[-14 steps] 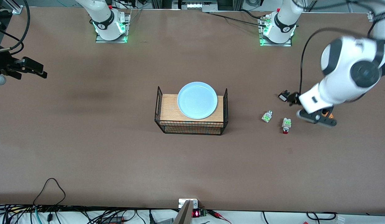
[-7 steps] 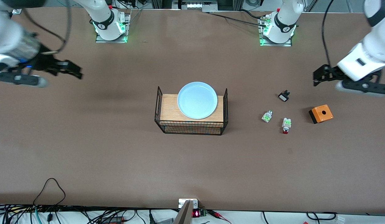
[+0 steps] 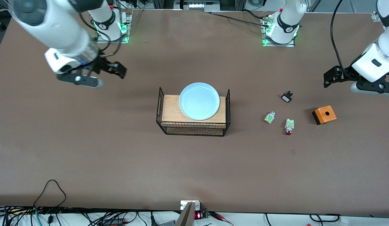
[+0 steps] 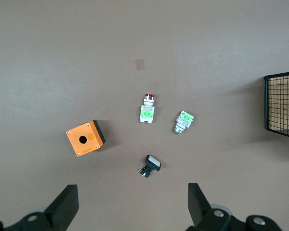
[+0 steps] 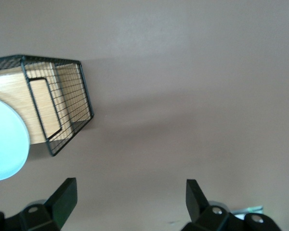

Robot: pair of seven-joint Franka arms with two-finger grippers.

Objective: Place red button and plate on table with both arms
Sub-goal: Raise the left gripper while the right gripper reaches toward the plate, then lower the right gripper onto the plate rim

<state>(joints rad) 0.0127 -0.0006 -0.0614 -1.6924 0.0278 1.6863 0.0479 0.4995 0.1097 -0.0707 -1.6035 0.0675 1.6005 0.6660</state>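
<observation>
The red button [image 3: 288,126] lies on the brown table [image 3: 119,150] toward the left arm's end; in the left wrist view it [image 4: 147,108] is in the middle. The light-blue plate [image 3: 199,101] sits on the wood-topped wire stand [image 3: 193,125] at the table's middle; its edge shows in the right wrist view [image 5: 5,144]. My left gripper [image 3: 330,77] [image 4: 132,204] is open and empty, up over the table beside the small parts. My right gripper [image 3: 119,69] [image 5: 130,197] is open and empty, over bare table beside the stand.
A green-and-clear part [image 3: 269,117] lies beside the red button. A small black-and-white part [image 3: 287,96] lies farther from the front camera. An orange box [image 3: 324,115] with a hole sits toward the left arm's end. The stand's black wire sides [image 5: 62,106] rise above its wooden top.
My right arm has swung in from the table's end toward the stand. My left gripper has lifted away from the orange box and drifted slightly toward the table's end.
</observation>
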